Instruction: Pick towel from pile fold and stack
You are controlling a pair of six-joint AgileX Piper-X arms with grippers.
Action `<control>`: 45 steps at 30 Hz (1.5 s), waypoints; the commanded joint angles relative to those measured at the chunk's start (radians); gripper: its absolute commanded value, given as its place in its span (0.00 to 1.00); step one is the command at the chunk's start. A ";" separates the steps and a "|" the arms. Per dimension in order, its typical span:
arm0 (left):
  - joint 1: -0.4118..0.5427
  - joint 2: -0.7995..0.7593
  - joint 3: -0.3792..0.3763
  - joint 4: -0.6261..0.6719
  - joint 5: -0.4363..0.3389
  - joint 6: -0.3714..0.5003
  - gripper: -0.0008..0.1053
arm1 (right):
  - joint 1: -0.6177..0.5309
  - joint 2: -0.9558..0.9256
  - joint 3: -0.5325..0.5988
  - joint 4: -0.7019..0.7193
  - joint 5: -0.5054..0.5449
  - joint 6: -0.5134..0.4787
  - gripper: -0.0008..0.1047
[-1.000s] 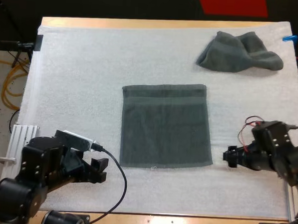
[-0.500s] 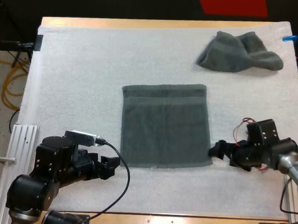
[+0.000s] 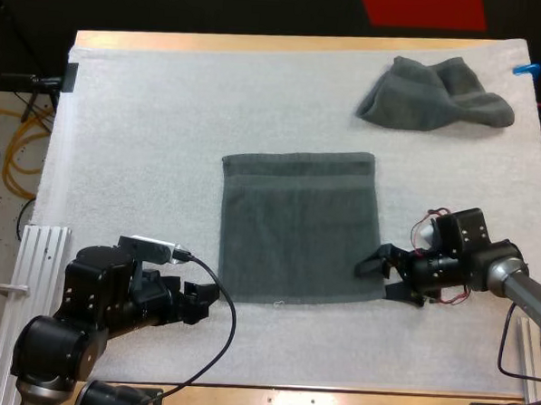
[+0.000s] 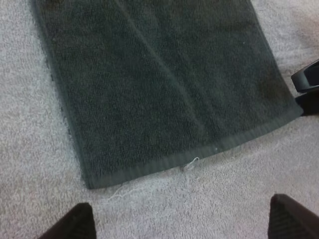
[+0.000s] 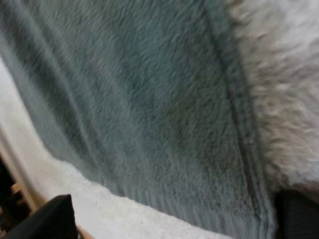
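**At the flat towel's near edge, both grippers stand spread**

From the high view, the flat towel [image 3: 296, 227] lies spread as a dark grey-green rectangle in the middle of the white mat [image 3: 148, 114], which covers the wooden bench [image 3: 261, 44]. A crumpled towel [image 3: 435, 95] sits well apart from it, near the mat's far right corner. The left gripper [image 3: 202, 300] is held high over the mat just beside the flat towel's near left corner, clear of the cloth. The right gripper [image 3: 383, 277] is at the near right corner, fingers parted, one over the cloth and the other just off its edge.

From the left wrist view, the left gripper's fingers stand wide apart with bare mat between them, and the flat towel's hemmed near edge [image 4: 169, 164] lies just ahead, a loose thread trailing from it. The right gripper is at the towel's near right corner.

From the right wrist view, the right gripper's fingers are spread, clamping nothing, with the flat towel's hemmed edge [image 5: 234, 114] and a strip of mat between them.
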 commanded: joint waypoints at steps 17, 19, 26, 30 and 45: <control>0.001 0.042 0.004 -0.092 0.006 0.018 0.65 | 0.002 0.033 0.007 0.017 0.069 -0.034 0.01; 0.001 0.068 0.005 -0.093 0.006 0.016 0.65 | 0.002 0.033 0.007 0.021 0.069 -0.045 0.01; 0.001 0.190 0.078 -0.195 0.018 -0.102 0.65 | 0.002 0.033 0.007 0.021 0.069 -0.046 0.01; 0.001 0.280 0.132 -0.307 0.024 -0.118 0.65 | 0.002 0.033 0.007 0.021 0.067 -0.048 0.01; 0.001 0.712 0.135 -0.473 0.092 -0.096 0.65 | 0.002 0.033 0.007 0.021 0.062 -0.050 0.01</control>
